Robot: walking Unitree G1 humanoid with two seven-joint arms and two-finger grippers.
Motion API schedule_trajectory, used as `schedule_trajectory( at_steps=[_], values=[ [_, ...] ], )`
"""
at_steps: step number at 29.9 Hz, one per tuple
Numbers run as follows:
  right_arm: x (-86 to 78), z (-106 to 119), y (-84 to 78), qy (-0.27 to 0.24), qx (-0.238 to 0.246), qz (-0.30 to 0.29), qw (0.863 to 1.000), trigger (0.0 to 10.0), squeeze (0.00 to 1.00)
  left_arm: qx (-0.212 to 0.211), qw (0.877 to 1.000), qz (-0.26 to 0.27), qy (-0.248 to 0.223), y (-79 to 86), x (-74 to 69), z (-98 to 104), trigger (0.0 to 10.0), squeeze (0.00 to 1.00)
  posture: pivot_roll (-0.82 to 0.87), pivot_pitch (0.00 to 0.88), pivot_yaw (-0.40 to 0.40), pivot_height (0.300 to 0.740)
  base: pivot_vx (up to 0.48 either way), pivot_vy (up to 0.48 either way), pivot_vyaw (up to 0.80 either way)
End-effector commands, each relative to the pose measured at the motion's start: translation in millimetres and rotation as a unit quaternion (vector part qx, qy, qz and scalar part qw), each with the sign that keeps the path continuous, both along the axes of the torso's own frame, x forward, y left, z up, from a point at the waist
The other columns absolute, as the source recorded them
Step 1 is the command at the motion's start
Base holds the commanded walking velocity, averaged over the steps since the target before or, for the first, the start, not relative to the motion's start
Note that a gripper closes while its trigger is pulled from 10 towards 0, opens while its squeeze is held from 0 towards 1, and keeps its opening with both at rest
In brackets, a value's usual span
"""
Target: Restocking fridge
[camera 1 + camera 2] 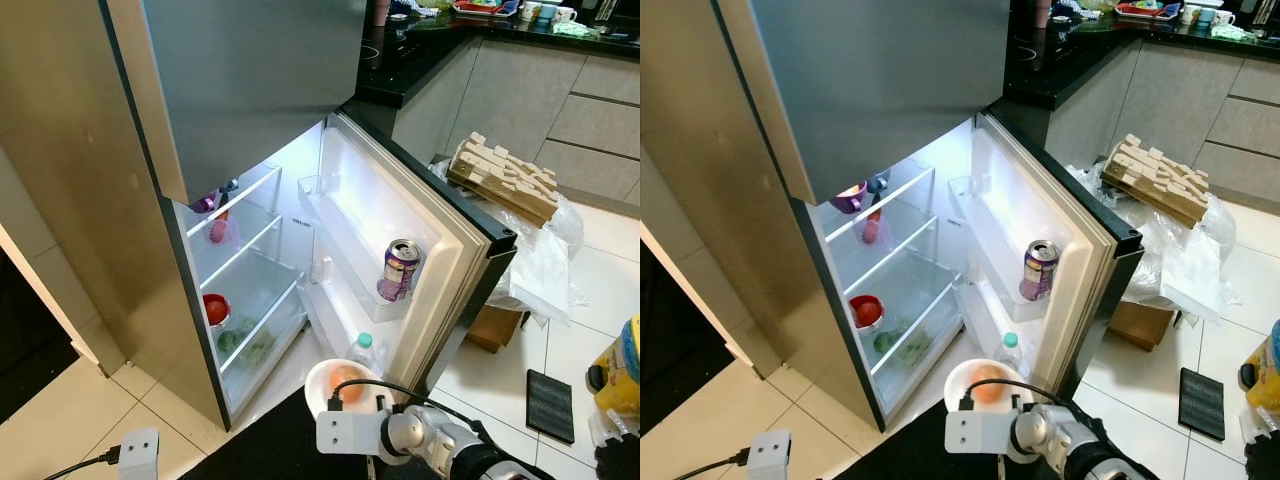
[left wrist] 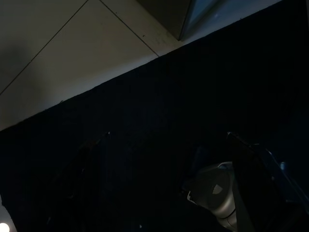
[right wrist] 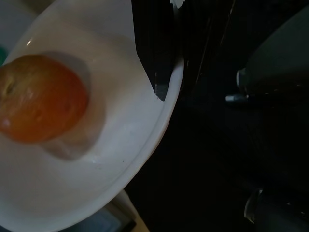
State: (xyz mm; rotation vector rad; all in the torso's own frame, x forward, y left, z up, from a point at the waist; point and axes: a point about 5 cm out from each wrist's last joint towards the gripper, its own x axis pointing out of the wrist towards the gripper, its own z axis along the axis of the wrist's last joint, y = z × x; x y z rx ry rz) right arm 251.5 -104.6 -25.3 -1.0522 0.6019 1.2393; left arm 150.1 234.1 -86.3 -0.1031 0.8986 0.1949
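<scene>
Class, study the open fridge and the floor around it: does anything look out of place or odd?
Yes. Behind the open fridge door, crumpled clear plastic sheeting and a tilted block of wooden pieces sit on the kitchen floor beside a cardboard box: clutter, not storage. A flat dark pad lies loose on the tiles.

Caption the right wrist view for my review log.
Right gripper clamps the rim of a white bowl holding an orange fruit.

Fridge interior [image 1: 262, 262] glows bright; left wrist view murky, perhaps shadowed; head views sharp.
</scene>
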Motion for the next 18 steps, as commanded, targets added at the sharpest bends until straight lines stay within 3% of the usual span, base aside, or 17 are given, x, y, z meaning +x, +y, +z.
schedule_trajectory(
  at_steps=[1,9,12,18],
  values=[
    [5.8,8.1,7.5,-0.015,0.007,0.023,1.0,10.0,0.0,-0.003,1.0,-0.006,0.009,-4.8,-2.9,-2.6,10.0,0.0,0.05,0.0,-0.052,0.74,0.0,0.0,0.0],
    [34.7,39.2,17.9,-0.061,0.005,0.052,0.997,10.0,0.0,-0.006,1.0,-0.008,0.01,-8.1,-2.8,-3.3,10.0,0.0,0.05,0.0,-0.055,0.74,0.0,0.0,0.0],
    [36.5,40.6,16.7,-0.064,0.001,0.051,0.997,10.0,0.0,-0.007,1.0,-0.008,0.01,-8.1,-2.7,-3.3,10.0,0.0,0.05,0.0,-0.055,0.74,0.0,0.0,0.0],
    [46.4,46.7,-7.4,-0.071,-0.028,0.021,0.997,10.0,0.0,-0.008,1.0,-0.009,0.011,-9.3,-3.6,-3.9,10.0,0.0,0.05,0.0,-0.059,0.74,0.0,0.0,0.0]
  ],
)
